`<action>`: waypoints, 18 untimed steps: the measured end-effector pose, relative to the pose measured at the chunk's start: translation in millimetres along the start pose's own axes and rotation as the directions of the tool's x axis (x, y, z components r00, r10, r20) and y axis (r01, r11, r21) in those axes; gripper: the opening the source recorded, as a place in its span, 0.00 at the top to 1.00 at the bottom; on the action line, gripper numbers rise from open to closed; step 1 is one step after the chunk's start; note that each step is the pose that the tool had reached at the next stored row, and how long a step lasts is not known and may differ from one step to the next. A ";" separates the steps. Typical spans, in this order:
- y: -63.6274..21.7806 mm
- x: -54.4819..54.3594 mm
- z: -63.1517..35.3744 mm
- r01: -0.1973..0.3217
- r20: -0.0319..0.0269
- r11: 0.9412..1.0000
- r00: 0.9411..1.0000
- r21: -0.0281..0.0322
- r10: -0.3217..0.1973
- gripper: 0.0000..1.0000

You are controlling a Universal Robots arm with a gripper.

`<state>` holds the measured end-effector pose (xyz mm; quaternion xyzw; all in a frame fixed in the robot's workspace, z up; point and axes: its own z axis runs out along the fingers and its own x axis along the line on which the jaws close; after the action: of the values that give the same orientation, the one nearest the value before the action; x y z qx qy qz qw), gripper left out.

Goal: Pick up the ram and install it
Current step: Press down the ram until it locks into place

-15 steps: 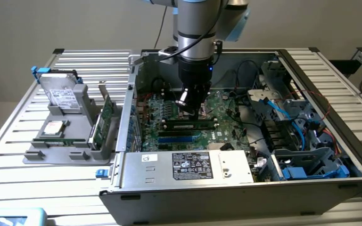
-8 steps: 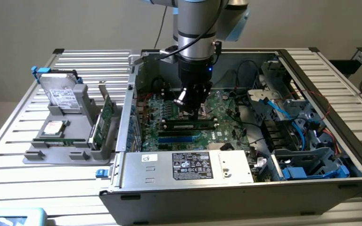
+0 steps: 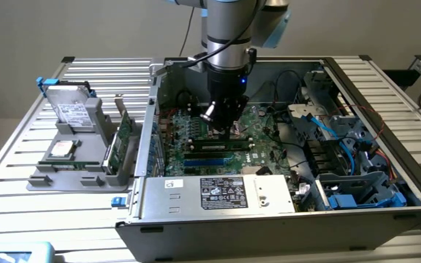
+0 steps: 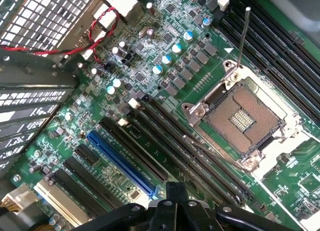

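Note:
The ram (image 3: 221, 146) lies lengthwise in a slot on the green motherboard (image 3: 265, 134) inside the open computer case (image 3: 218, 230), its dark chips facing up between pale end clips. My gripper (image 3: 227, 130) hangs straight down just above the stick's middle; whether it touches the stick I cannot tell. From the wrist, the gripper (image 4: 175, 191) looks shut, its black fingers drawn together with nothing visible between them. Beyond it run empty black memory slots (image 4: 200, 156) and the open CPU socket (image 4: 242, 118). The gripper body hides at most one end of the stick in that view.
A power supply (image 3: 218, 193) fills the case's front. Blue and black cables (image 3: 328, 131) crowd the drive bays on the exterior view's right. A grey fixture (image 3: 72, 175) on the slatted table holds a hard drive (image 3: 72, 107) and a green expansion card (image 3: 125, 131).

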<state>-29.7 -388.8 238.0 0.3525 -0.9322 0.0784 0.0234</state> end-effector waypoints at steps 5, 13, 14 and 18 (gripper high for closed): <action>0.0 0.0 -0.3 -0.056 -0.006 0.998 0.998 -0.004 0.056 0.89; -0.1 0.1 -0.6 -0.131 -0.005 0.991 0.991 -0.015 0.131 0.89; -0.1 0.1 -0.6 -0.140 -0.004 0.990 0.990 -0.016 0.140 0.89; -0.1 0.0 -0.6 -0.171 0.003 0.985 0.985 -0.023 0.171 0.89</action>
<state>-29.7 -388.8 238.5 0.2713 -0.9599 0.0687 0.0183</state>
